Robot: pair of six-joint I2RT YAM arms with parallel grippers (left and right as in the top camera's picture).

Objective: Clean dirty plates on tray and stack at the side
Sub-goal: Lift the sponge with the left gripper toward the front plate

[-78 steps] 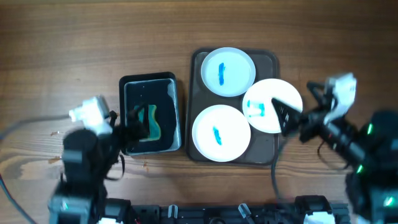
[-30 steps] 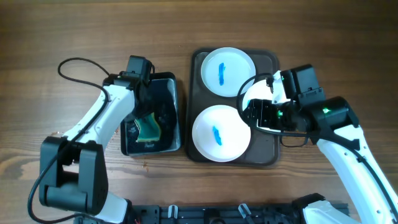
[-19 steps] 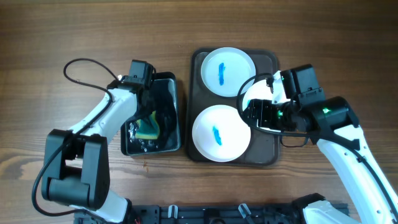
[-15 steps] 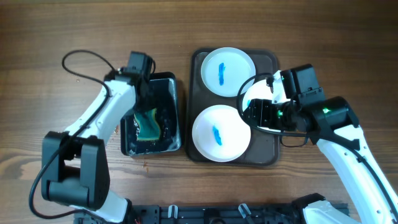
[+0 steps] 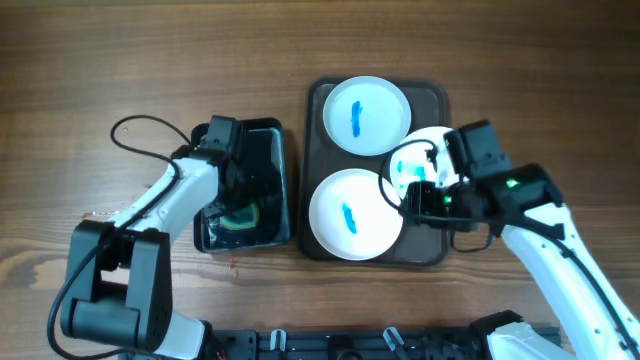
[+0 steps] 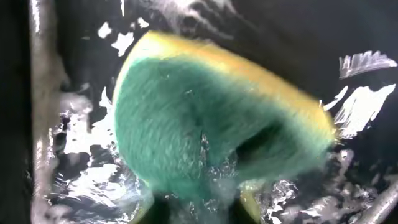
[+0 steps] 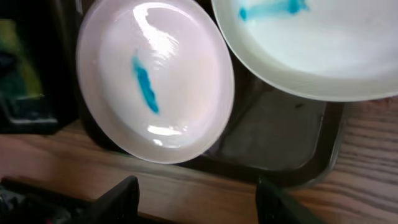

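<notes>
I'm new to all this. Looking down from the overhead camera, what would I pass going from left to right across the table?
Left arm → black tub with a sponge in it → brown tray of white plates → right arm.

The sponge [image 5: 242,216] has been carried toward the near end of the water tub [image 5: 276,175] by the left gripper [image 5: 236,200], itself drawn nearer. The right gripper [image 5: 418,197] has been shifted nearer, so that more of the right-hand plate [image 5: 430,145] is uncovered.
</notes>
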